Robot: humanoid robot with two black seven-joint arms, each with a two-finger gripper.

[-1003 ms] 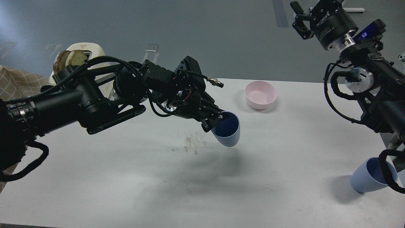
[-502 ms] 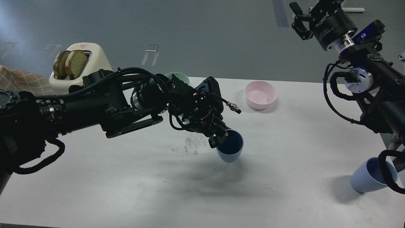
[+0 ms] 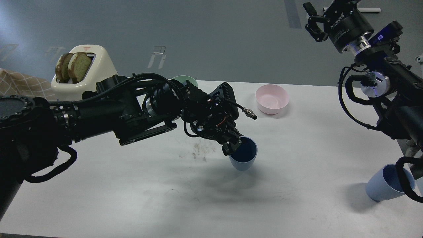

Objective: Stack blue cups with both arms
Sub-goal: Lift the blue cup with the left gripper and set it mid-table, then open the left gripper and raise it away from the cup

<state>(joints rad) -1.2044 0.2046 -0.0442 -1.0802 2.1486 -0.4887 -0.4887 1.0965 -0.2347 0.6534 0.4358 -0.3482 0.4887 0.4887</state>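
My left gripper (image 3: 232,146) is clamped on the rim of one blue cup (image 3: 243,158), mouth tilted up toward me, base low near the surface (image 3: 132,198). The 2nd blue cup (image 3: 383,186) stands well to the right of it, near the surface edge, upright w/ a slight lean, partly behind my cable. Right gripper (image 3: 312,21) is high above, fingers apart, holding nothing, yet that arm is nearer cup 2. Count: 2 cups, 2 bowls (pink (image 3: 272,98), green (image 3: 183,80)), 1 toaster (image 3: 86,71).

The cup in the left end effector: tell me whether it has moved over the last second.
Yes. The held blue cup has shifted right and toward the near edge, farther from the pink bowl, which stayed put.
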